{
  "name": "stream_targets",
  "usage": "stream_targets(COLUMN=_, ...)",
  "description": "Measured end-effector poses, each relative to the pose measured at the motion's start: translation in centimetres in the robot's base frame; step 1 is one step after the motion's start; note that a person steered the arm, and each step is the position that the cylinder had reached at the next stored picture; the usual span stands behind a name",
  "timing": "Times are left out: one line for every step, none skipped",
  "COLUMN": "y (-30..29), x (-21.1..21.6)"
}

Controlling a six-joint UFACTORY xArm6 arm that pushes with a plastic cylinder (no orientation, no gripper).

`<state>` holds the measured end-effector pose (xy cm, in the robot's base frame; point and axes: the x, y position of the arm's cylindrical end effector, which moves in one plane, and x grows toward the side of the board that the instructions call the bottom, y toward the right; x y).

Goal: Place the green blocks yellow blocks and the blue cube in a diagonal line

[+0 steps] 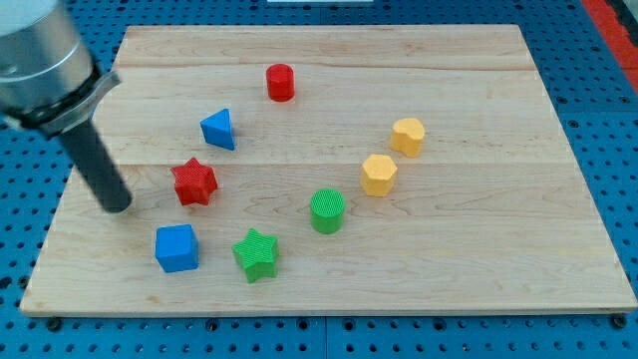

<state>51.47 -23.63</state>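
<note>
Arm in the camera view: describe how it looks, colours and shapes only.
A bulky grey cylindrical housing at the view's top left, with a darker band along its lower edge. From it runs a straight black rod, round and plain, ending in my tip. No cables or markings show.

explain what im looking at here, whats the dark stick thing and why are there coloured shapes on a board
One camera looks down at a pale wooden board on a blue pegboard table. The dark rod at the view's left is the end of a robot arm; it holds nothing and only pushes. My tip rests left of the red star block, above the blue cube. Also there: a green star block, green cylinder, two yellow blocks, a blue triangular block and a red cylinder. The green and yellow blocks already run in a rough diagonal.
</note>
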Motion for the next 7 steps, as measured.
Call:
stream_targets(y=0.6, x=3.2)
stream_targets(y=6.6, x=5.2)
stream_targets(y=9.6, x=6.1)
stream_targets(y=10.5, x=7.9)
stream_targets(y=14.5, x=8.8)
stream_targets(y=17.4, x=7.6)
stream_targets(y=17.7, x=7.5)
